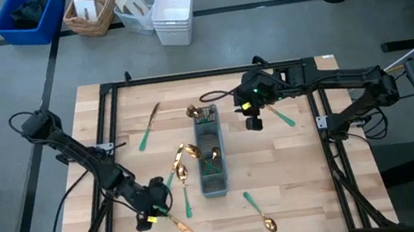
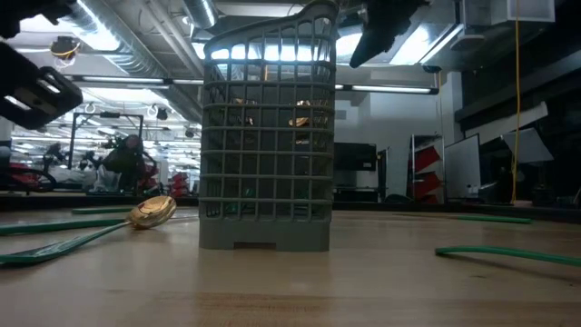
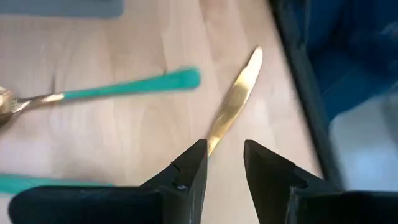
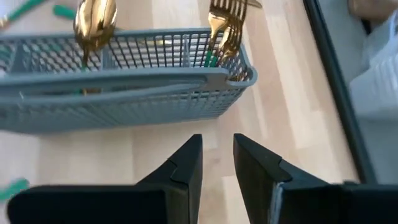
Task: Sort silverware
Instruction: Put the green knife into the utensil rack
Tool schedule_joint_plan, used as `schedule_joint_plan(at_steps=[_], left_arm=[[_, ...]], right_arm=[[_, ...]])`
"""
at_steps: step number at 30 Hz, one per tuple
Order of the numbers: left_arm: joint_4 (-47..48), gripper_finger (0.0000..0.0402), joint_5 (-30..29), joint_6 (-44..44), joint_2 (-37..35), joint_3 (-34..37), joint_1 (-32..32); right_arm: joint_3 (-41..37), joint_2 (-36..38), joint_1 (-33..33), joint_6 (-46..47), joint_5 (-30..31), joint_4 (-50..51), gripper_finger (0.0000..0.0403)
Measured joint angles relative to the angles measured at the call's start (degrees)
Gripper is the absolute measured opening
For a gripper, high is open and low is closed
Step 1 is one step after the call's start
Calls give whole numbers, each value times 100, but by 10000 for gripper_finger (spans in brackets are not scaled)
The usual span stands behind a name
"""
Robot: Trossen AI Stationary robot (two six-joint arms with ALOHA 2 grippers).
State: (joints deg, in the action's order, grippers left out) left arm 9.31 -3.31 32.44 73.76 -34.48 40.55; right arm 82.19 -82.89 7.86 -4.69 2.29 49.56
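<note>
- A wooden table [image 1: 298, 176] seen from above holds a narrow grey basket [image 1: 211, 160] near its middle.
- Gold forks [image 4: 225, 25] and a gold spoon [image 4: 94, 25] stand upright in the basket.
- More green-handled silverware lies loose around the basket: a knife [image 1: 149, 127] toward the far left, spoons [image 1: 181, 169] just left of the basket, another spoon [image 1: 259, 212] near the front edge.
- The left gripper [image 3: 224, 165] hovers at the table's front-left corner, fingers slightly apart and empty, above a gold knife [image 3: 233, 102] lying on the wood.
- The right gripper [image 4: 217, 158] hangs just right of the basket's far end, fingers slightly apart, holding nothing.
</note>
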Motion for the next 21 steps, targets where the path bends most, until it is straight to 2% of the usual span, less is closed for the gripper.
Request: schedule_joint_plan(at_steps=[8, 11, 16, 21], left_arm=[[342, 98, -48, -1526, 13, -35, 2], [277, 98, -48, -1582, 87, -35, -16], [58, 98, -61, -1041, 177, -35, -20], [-134, 98, -379, -1168, 183, -34, -68]], right_arm=[[0, 0, -2, 724, -193, -178, 92], [0, 0, -2, 791, -193, -342, 92], [0, 0, -2, 789, -193, -530, 92], [0, 0, -2, 789, -193, -625, 92]])
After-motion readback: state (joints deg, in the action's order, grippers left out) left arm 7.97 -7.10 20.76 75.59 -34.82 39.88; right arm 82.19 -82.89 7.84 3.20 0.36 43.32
